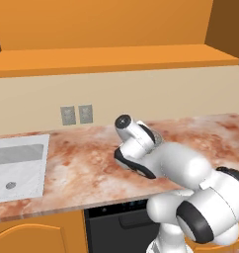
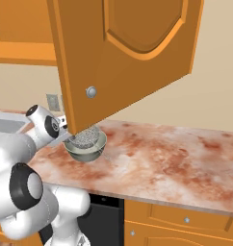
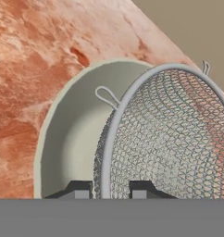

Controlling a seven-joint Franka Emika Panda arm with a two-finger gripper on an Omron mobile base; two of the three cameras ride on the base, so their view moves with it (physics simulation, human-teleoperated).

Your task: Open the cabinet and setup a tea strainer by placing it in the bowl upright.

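Note:
The tea strainer (image 3: 174, 139), a grey mesh basket with a metal rim, sits tilted inside the pale grey-green bowl (image 3: 72, 134) on the marble counter. My gripper (image 3: 109, 190) is shut on the strainer, one fingertip on each side of its near rim. From the right base view, the bowl (image 2: 87, 150) stands just under the lower corner of the open cabinet door (image 2: 128, 53), with the strainer's mesh (image 2: 85, 136) heaped above its rim. My hand reaches it from the left. The strainer's handle is hidden.
The open door with its round silver knob (image 2: 91, 91) hangs out over the counter right above the bowl. A white sink (image 1: 18, 168) lies at the counter's left end. Two wall outlets (image 1: 76, 114) sit on the backsplash. Bare marble counter (image 2: 166, 158) stretches to the bowl's right.

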